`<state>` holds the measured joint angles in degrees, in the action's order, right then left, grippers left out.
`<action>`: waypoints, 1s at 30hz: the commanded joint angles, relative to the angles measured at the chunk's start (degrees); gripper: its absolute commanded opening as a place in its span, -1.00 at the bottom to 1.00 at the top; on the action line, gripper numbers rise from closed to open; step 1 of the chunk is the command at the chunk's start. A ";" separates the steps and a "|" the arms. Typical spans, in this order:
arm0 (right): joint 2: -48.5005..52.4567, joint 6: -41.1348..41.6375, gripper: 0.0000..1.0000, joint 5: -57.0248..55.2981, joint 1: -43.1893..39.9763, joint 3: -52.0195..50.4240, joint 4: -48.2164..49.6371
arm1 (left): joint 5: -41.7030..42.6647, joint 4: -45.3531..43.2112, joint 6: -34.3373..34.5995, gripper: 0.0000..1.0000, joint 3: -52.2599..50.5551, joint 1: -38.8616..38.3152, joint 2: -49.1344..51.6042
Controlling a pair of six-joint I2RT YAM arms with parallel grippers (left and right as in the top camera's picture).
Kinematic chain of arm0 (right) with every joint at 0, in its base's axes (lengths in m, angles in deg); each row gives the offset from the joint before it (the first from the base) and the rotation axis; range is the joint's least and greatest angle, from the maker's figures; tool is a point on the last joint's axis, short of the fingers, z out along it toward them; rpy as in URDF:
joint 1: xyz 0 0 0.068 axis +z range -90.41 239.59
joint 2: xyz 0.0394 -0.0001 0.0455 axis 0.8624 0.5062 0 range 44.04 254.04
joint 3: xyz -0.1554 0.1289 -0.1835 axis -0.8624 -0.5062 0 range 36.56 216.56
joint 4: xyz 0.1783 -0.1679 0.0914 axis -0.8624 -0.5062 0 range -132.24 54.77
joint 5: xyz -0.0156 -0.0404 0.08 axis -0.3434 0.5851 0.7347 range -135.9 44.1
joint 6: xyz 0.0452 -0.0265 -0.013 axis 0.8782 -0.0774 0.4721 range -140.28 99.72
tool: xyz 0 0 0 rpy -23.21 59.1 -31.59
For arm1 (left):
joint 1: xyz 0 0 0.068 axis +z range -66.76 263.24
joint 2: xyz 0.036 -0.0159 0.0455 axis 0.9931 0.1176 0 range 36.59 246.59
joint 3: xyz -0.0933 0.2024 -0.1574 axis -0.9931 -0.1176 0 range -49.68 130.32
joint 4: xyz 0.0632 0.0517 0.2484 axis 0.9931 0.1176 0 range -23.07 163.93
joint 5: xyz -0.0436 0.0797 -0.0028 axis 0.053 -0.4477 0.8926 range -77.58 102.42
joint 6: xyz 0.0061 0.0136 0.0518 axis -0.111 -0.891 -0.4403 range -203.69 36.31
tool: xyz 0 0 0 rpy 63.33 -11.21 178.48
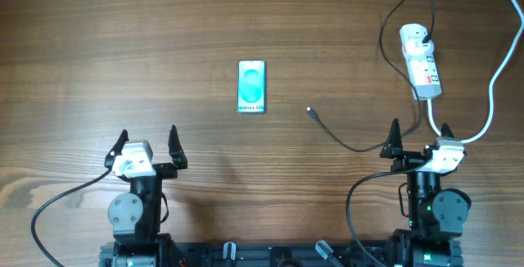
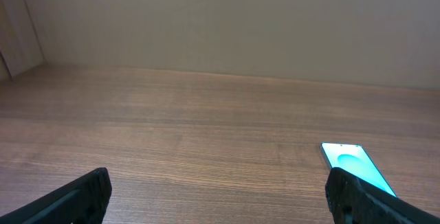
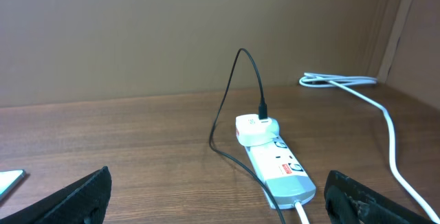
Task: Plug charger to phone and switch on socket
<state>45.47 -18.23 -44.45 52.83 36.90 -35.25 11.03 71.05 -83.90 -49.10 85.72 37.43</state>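
The phone (image 1: 251,86) lies flat mid-table, teal screen up; it also shows in the left wrist view (image 2: 352,163), partly behind my right finger. The socket (image 1: 420,61) is a white power strip at the far right with a white adapter plugged in; it shows in the right wrist view (image 3: 278,168). The charger cable (image 1: 348,142) runs from the adapter in a loop to a small connector (image 1: 309,110) lying loose on the table right of the phone. My left gripper (image 1: 147,146) is open and empty, near the phone's front left. My right gripper (image 1: 419,140) is open and empty, in front of the socket.
A thick white cord (image 1: 494,87) runs from the socket's near end and loops toward the far right corner, also seen in the right wrist view (image 3: 385,124). Black robot cables (image 1: 61,201) trail by each arm base at the front edge.
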 commanded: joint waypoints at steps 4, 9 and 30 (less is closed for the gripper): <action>0.28 -0.52 0.99 -0.09 -0.24 -0.02 0.20 | 0.70 0.02 -1.07 1.00 -0.24 0.26 -0.35; 0.28 -0.52 0.99 -0.09 -0.24 -0.04 0.20 | 0.70 0.02 -1.07 1.00 -0.24 0.26 -0.35; 0.66 42.36 0.99 12.74 -0.24 2.08 38.91 | 26.21 25.97 -2.73 1.00 56.81 0.26 36.39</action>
<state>46.26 20.59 -31.73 52.72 36.85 -4.30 38.59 79.33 -82.58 -13.67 85.81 56.23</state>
